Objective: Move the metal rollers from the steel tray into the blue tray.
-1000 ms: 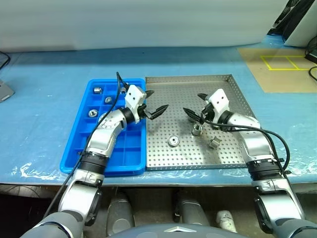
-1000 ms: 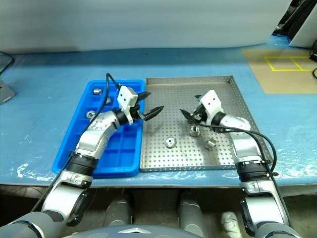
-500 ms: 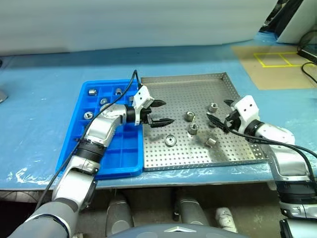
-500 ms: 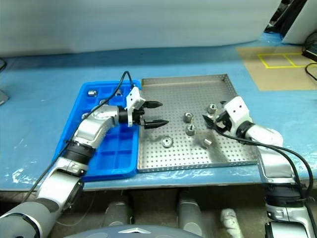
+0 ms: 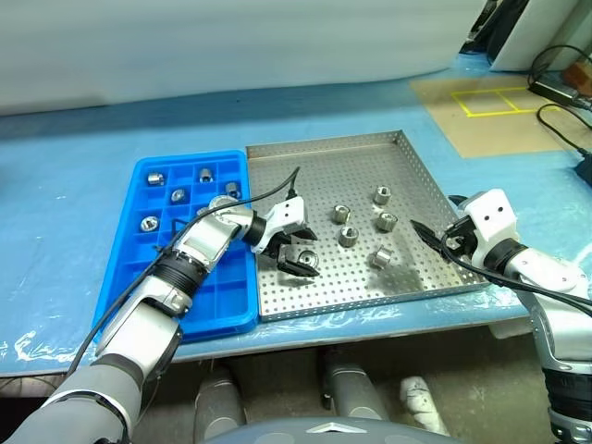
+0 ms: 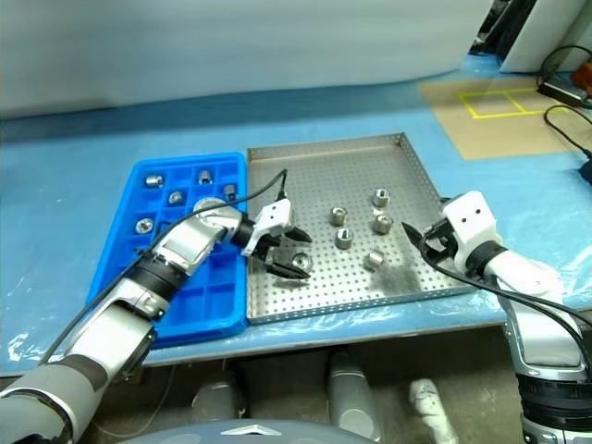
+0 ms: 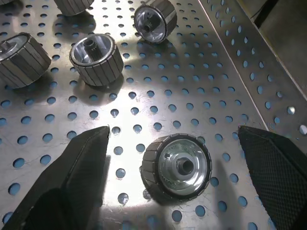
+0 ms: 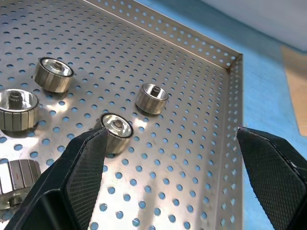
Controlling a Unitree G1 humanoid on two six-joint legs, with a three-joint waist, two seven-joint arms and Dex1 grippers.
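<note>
While the long blue-covered table (image 5: 74,185) stretches across the whole scene, the large square steel tray (image 5: 407,176) with its hole-dotted floor sits in the middle of it, and the bright blue plastic tray (image 5: 139,277) of small square compartments lies right against its left rim. Now the arms: the left gripper (image 5: 294,252) reaches over from the blue tray's side and is down low at the steel tray's near left part, its two black fingers (image 7: 81,158) spread wide on either side of one shiny ribbed metal roller (image 7: 176,165) that lies on the perforated floor, neither finger touching it. The right gripper (image 5: 435,238) hovers at the steel tray's right rim, jaws wide apart and holding nothing. Five more metal rollers (image 5: 348,235) lie loose in a cluster mid-tray, between the two grippers. Over in the blue tray, some five rollers (image 5: 177,195) sit in the far compartments, though the one nearest the left arm is partly hidden, so that count is approximate.
</note>
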